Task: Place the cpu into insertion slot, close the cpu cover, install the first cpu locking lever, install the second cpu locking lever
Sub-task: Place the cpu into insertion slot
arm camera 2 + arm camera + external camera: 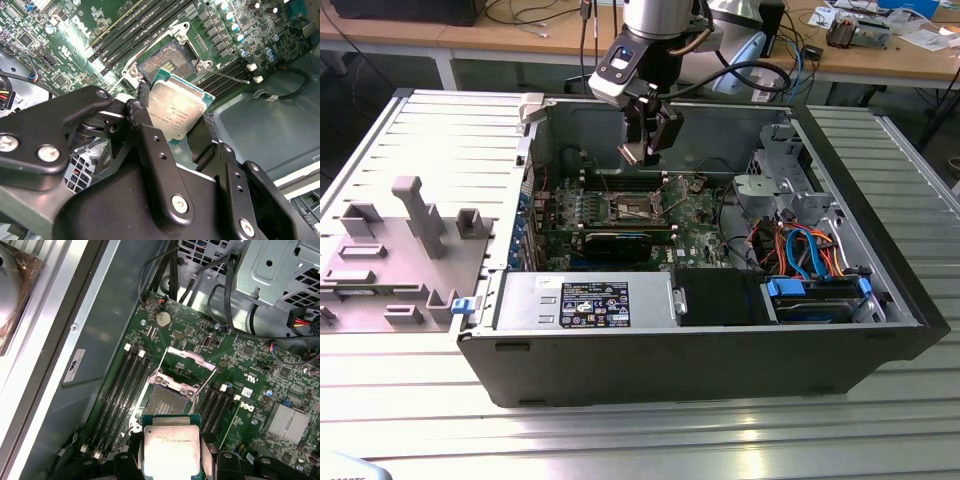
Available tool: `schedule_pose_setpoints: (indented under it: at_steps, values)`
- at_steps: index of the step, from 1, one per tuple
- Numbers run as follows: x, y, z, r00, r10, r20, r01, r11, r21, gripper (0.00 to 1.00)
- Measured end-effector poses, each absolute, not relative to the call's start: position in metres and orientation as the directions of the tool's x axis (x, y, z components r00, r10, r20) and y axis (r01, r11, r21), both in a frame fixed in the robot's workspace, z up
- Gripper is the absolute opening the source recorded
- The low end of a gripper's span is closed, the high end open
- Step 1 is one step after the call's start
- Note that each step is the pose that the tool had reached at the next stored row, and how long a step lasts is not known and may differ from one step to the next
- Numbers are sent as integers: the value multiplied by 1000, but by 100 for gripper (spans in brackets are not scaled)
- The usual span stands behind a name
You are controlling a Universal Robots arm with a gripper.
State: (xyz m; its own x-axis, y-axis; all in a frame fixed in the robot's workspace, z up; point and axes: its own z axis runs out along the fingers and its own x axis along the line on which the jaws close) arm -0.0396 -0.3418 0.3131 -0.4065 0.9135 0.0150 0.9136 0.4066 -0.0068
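Above open insertion slot | gripper clamps cpu | memory slots flanking

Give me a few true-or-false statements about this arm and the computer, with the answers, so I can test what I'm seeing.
1. The gripper holds the cpu. True.
2. The cpu already sits in the slot. False: it is held clear above the slot, whose contacts lie bare.
3. The cover is shut over the slot. False: it stands swung open beside the slot.
4. The case lies on its side with its inside open to view. True.
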Motion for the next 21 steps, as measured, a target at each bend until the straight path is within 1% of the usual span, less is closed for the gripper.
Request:
schedule_pose_setpoints:
  at_steps: [21]
  values:
    - [-40,-342,313,-376,926,15,926,376,-7,55]
